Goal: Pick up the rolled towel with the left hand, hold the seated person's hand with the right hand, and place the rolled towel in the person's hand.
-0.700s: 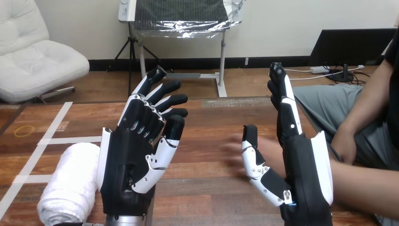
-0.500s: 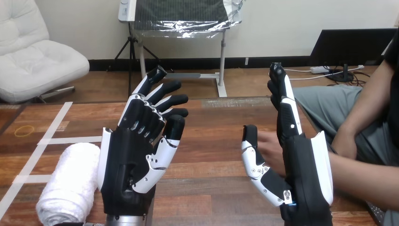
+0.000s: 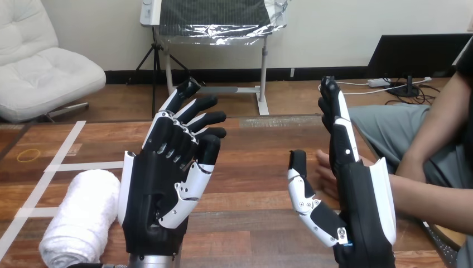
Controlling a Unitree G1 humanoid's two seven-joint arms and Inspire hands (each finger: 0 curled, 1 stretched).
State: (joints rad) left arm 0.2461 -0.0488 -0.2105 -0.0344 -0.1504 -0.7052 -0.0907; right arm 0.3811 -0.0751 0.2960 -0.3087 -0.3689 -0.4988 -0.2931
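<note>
Towel (image 3: 83, 218), rolled, lies long axis near-to-far on the table (image 3: 262, 139) beside the spread-fingered left hand (image 3: 159, 201); right hand (image 3: 357, 206), also unclenched, flanks the person's hand (image 3: 327, 173).

Fluffy white cloth rolled towel (image 3: 83, 218) on smooth, glossy wooden table (image 3: 251, 151)

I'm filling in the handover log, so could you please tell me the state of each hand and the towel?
rolled towel: rolled up, lying on the table, not held.
left hand: raised, fingers straight, open and empty.
right hand: upright, fingers straight, thumb out, open.
person's hand: empty, between the right hand's thumb and fingers, not gripped.
</note>
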